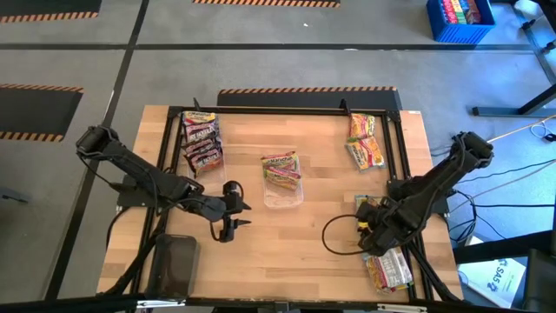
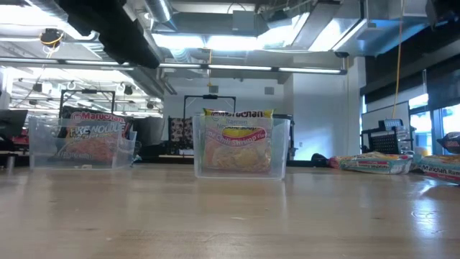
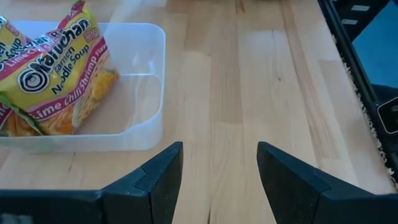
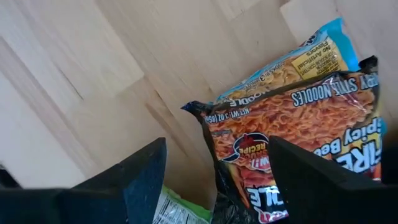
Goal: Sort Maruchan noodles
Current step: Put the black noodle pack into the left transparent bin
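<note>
A clear tray at the table's middle holds yellow Maruchan noodles. A second clear tray at the far left holds dark red packets. Loose packets lie at the far right and at the near right. My left gripper is open above bare wood, a little nearer than the middle tray and to its left. My right gripper points down, open, above a black-and-orange packet. That packet lies on a blue-edged one. Neither gripper touches anything.
A black metal frame runs around the work area on the wooden table. A dark flat object lies at the near left edge. A black cable loop lies left of my right gripper. Bare wood stretches between the two grippers.
</note>
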Controlling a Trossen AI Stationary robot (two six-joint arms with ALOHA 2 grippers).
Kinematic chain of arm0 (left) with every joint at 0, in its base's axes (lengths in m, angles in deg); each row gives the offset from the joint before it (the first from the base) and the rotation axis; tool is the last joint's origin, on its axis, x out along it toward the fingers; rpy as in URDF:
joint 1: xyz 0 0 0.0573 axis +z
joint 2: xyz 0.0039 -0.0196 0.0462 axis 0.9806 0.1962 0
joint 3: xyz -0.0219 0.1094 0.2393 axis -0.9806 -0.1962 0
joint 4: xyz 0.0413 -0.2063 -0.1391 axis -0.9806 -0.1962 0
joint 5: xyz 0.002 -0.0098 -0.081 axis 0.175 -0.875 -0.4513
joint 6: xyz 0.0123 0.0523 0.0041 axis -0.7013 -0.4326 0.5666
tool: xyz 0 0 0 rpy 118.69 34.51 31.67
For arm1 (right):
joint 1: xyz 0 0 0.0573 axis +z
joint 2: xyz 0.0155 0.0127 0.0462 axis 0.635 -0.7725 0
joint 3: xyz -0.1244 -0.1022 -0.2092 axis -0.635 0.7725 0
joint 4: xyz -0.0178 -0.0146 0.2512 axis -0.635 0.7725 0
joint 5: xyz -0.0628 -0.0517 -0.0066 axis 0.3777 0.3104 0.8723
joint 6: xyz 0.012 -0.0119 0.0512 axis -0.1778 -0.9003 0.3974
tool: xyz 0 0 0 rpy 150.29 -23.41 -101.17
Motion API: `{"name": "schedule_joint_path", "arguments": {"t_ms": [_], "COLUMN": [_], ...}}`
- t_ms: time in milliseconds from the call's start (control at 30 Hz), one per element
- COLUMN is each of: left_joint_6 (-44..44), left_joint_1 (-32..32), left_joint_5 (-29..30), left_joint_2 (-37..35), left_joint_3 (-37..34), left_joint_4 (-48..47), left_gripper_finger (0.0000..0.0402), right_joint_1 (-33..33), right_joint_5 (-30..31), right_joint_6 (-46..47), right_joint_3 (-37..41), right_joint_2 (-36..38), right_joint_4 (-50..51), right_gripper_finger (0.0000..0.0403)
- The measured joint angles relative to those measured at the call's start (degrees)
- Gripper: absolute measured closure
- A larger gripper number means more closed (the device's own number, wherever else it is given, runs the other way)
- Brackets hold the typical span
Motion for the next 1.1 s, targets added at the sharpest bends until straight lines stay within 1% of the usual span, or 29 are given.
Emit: {"name": "schedule_joint_path", "arguments": {"t_ms": [233, 400, 533, 633, 800, 933, 1033, 1100], "left_joint_6": [0.0, 0.28, 0.72, 1.44, 2.84, 4.0, 4.3, 4.3], "left_joint_1": [0.0, 0.0, 0.0, 0.0, 0.0, 0.0, -0.02, 0.0], "left_joint_5": [-0.04, -0.1, -0.07, -0.08, -0.02, -0.02, -0.02, -0.02], "left_joint_2": [0.0, -0.66, -1.86, -2.16, -2.16, -2.14, -2.14, -2.14], "left_joint_3": [0.0, 0.0, 0.0, 0.02, 0.02, 0.02, 0.02, 0.02], "left_joint_4": [-0.01, -0.04, -0.36, -0.94, -4.73, -5.59, -5.6, -5.63], "left_gripper_finger": [0.0202, 0.0202, 0.0202, 0.0202, 0.0202, 0.0202, 0.0202, 0.0202], "right_joint_1": [-0.02, -0.02, -0.02, -0.02, -0.02, -0.02, -0.02, 0.05], "right_joint_5": [2.97, 2.99, 3.43, 2.54, 1.52, -0.7, -1.17, -1.7], "right_joint_6": [-0.65, -3.05, -3.03, -2.95, -1.81, 1.04, 3.94, 4.11], "right_joint_3": [-2.84, -3.01, -3.01, -3.01, -3.01, -3.01, -2.92, -2.39], "right_joint_2": [-1.13, -2.47, -2.4, -2.38, -2.38, -2.38, -2.76, -3.96], "right_joint_4": [0.32, 0.91, 2.57, 2.95, 3.78, 4.92, 3.22, 0.68], "right_gripper_finger": [0.0139, 0.0139, 0.0139, 0.0139, 0.0139, 0.0139, 0.0139, 0.0139]}}
